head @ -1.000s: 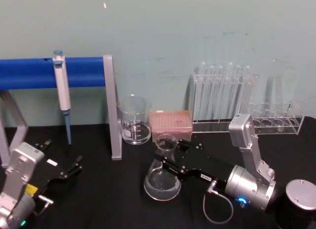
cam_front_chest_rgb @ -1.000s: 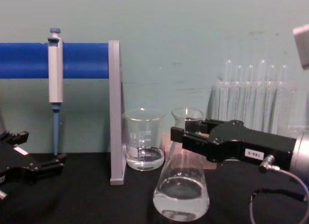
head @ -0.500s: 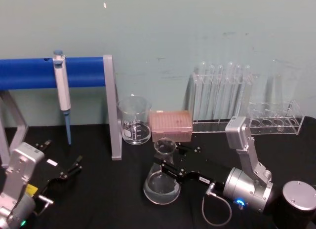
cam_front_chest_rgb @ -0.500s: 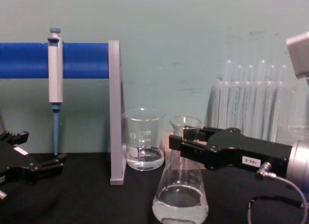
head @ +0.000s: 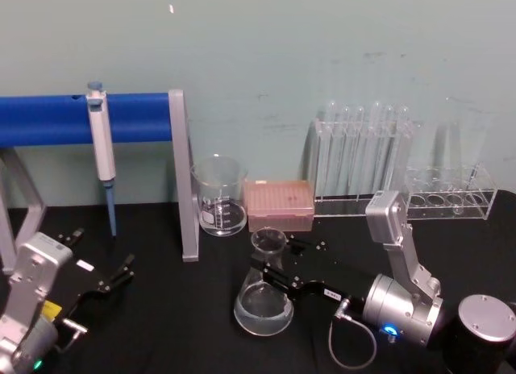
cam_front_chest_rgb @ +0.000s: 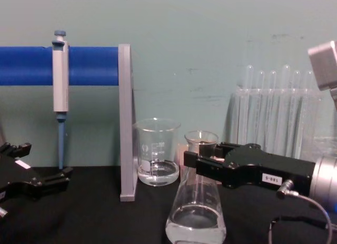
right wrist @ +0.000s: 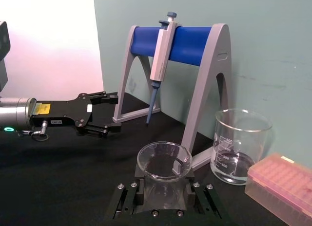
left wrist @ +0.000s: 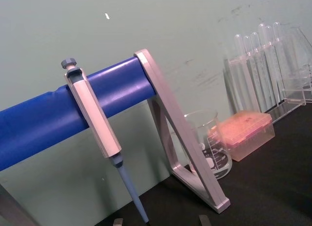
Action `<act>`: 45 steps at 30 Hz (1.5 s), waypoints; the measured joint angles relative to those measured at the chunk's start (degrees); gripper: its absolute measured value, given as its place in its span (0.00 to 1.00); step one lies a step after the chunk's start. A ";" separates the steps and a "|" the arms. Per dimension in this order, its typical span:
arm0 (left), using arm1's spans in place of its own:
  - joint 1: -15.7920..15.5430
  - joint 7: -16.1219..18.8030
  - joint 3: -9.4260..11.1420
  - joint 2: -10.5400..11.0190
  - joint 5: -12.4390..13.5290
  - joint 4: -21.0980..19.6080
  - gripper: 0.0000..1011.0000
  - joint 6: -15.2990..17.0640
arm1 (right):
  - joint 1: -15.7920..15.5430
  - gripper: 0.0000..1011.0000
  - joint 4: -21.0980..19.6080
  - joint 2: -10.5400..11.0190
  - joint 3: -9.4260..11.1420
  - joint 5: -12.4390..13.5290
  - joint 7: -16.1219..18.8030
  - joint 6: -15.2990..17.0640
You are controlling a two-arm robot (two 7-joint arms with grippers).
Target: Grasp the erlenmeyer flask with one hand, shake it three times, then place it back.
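The erlenmeyer flask (head: 264, 297) stands upright on the black tabletop (head: 177, 326), near its middle and toward the front edge, with a shallow layer of clear liquid in its wide base. The right tool (head: 274, 271) reaches in from the right side and is clamped on the flask's narrow neck just below the flared rim, one flat finger on each side; in the chest view the small white numbered label on its black body faces the camera. The right wrist view looks down into the flask's open mouth between the two fingers (right wrist: 127, 199). The left tool (head: 121, 273) rests near the front left corner of the tabletop, well apart from the flask, its fingers spread with nothing between them. Behind the flask, toward the back edge, stand a glass beaker (head: 218, 194) and, just beside it, a pink tip box (head: 279, 203).
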 joint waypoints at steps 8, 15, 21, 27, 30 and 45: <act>0.00 0.00 0.00 0.00 0.00 0.00 0.99 0.00 | 0.36 0.44 0.73 -0.19 -0.13 0.04 0.27 0.00; 0.00 0.00 0.00 0.00 0.00 0.00 0.99 0.00 | 0.62 0.44 1.22 -0.22 -0.32 0.00 0.57 0.02; 0.00 0.00 0.00 0.00 0.00 0.00 0.99 0.00 | 0.66 0.44 1.42 -0.09 -0.47 -0.12 0.77 0.10; 0.00 0.00 0.00 0.00 0.00 0.00 0.99 0.00 | 0.70 0.44 1.61 -0.03 -0.62 -0.25 0.84 0.21; 0.00 0.00 0.00 0.00 0.00 0.00 0.99 0.00 | 0.70 0.44 1.63 0.00 -0.66 -0.25 0.93 0.31; 0.00 0.00 0.00 0.00 0.00 0.00 0.99 0.00 | 0.70 0.44 2.15 -0.08 -0.85 -0.10 1.21 0.49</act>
